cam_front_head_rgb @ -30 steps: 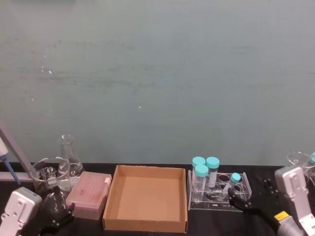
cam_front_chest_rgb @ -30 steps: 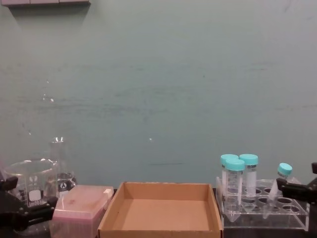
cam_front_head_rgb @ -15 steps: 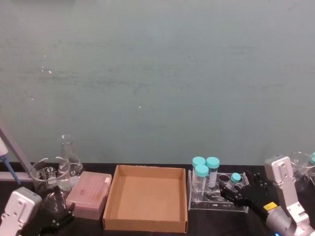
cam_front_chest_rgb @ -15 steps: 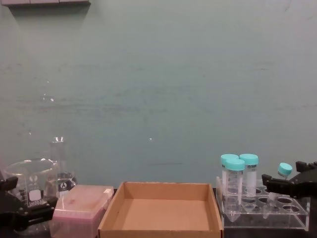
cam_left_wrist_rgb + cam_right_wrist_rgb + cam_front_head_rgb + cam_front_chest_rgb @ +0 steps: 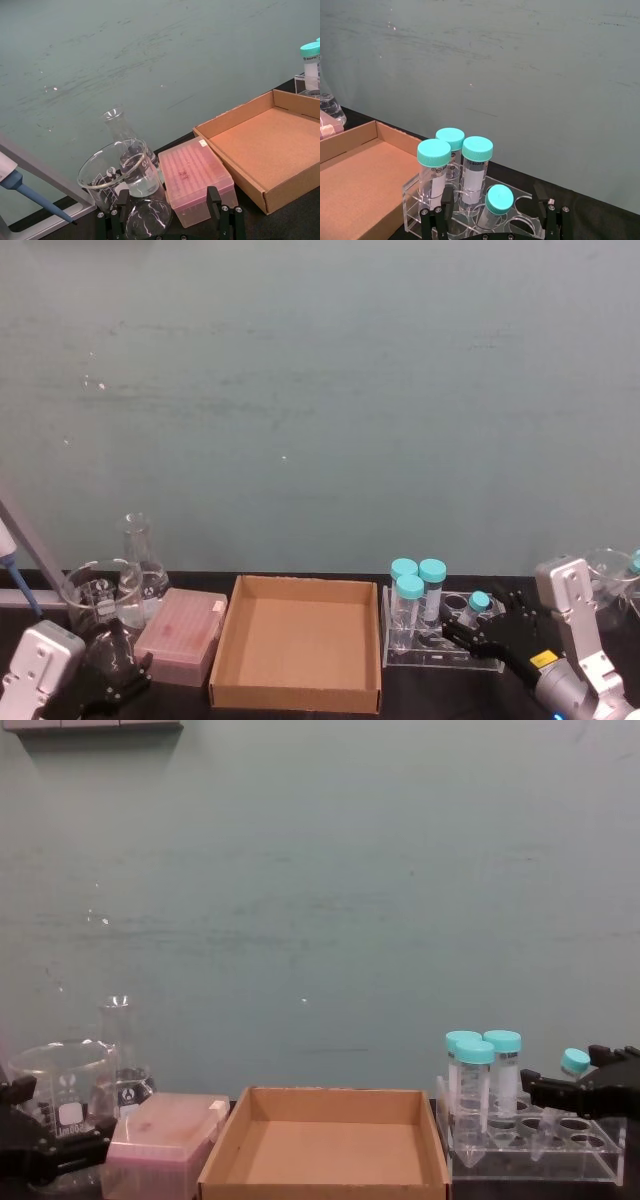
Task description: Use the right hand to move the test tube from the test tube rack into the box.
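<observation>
in the clear rack (image 5: 522,205), slim tilted test tube (image 5: 484,221), small teal cap (image 5: 499,199), right pincer (image 5: 494,196) spread, flanking it

— Anything there a person could read?
— One wide teal-capped tube (image 5: 477,172) in the test tube rack (image 5: 517,220), at ten o'clock from the test tube (image 5: 498,201) in the head view, bears dark print, seemingly "BIOFIL". The beaker's (image 5: 62,1095) white markings are illegible.

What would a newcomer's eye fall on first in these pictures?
Three wide teal-capped tubes stand in the clear test tube rack, right of the brown box. The open right hand flanks the slim test tube leaning there; the left gripper sits low left by the glassware.
</observation>
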